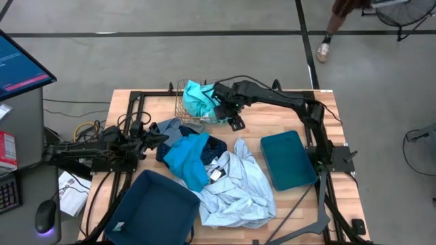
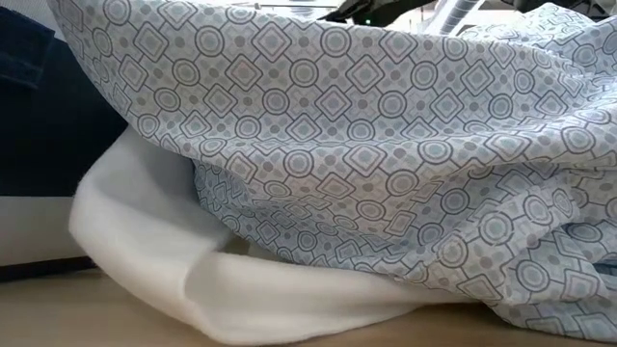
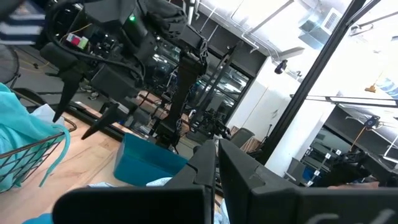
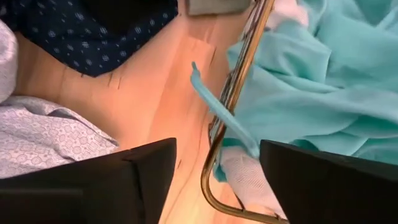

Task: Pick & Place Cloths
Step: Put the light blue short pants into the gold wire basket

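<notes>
The right gripper (image 1: 236, 123) is positioned just beside the gold wire basket (image 1: 182, 102), fingers spread and empty. The turquoise cloth (image 1: 199, 99) is contained in that basket, one strip draped over its rim. The left gripper (image 1: 154, 138) is held closed above the cloth pile (image 1: 225, 184).

Soft cloths (image 1: 235, 187); wire basket (image 1: 185, 112); wood table (image 1: 289, 112)

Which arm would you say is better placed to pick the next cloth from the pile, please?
Probably the left. The left gripper, jaws shut, is held well above the grey cloth. The right gripper, jaws open, hangs by the gold wire basket holding the turquoise cloth.
</notes>
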Action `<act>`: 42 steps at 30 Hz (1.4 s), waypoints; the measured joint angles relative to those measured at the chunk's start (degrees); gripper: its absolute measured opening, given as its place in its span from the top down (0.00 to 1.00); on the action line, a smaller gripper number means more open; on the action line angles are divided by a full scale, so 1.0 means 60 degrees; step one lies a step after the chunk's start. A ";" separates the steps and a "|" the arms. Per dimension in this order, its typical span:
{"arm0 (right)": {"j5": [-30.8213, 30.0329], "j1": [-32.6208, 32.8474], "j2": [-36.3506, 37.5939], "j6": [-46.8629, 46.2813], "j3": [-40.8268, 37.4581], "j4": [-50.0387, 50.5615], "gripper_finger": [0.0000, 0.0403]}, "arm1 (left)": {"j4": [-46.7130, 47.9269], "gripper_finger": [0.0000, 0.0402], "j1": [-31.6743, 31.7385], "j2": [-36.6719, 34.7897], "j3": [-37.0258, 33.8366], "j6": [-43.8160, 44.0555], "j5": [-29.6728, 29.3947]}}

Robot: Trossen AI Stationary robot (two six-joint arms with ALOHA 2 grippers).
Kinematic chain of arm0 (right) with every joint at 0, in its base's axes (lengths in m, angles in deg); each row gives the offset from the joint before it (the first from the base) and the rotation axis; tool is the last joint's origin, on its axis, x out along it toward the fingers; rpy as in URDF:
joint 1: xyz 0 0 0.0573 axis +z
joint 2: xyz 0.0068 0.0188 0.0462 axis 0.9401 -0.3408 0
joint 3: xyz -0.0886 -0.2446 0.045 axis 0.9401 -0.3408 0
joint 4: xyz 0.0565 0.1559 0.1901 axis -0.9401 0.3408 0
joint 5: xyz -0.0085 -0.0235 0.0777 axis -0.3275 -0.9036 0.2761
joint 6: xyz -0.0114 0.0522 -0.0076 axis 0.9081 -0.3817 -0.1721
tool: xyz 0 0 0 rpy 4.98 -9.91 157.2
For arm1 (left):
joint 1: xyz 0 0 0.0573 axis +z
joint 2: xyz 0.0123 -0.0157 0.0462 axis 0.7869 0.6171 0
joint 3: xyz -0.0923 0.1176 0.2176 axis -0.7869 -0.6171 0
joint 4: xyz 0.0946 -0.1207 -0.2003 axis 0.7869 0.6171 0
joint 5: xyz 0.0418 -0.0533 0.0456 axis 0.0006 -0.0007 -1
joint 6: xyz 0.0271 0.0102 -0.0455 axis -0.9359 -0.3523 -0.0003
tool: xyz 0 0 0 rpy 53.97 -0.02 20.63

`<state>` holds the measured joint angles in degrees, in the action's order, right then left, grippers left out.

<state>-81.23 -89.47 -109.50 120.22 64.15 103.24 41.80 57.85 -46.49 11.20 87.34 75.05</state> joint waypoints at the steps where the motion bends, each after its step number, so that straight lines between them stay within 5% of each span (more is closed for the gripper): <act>1: 0.0000 0.0000 0.0000 0.0000 -0.0092 -0.0056 0.46 | 0.0000 0.99 0.0000 0.0000 -0.0003 0.0000 0.0000; 18: 0.0047 0.0098 0.0000 -0.0181 -0.0156 -0.0873 0.97 | 0.0000 0.99 0.0000 0.0000 0.0000 0.0000 0.0007; 42: 0.0776 -0.0066 0.0022 -0.0528 -0.0138 -0.1761 0.73 | 0.0000 0.99 0.0000 -0.0003 -0.0002 0.0000 0.0033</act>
<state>-76.57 -89.87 -109.36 117.05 63.32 92.67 41.80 57.85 -46.51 11.19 87.34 75.25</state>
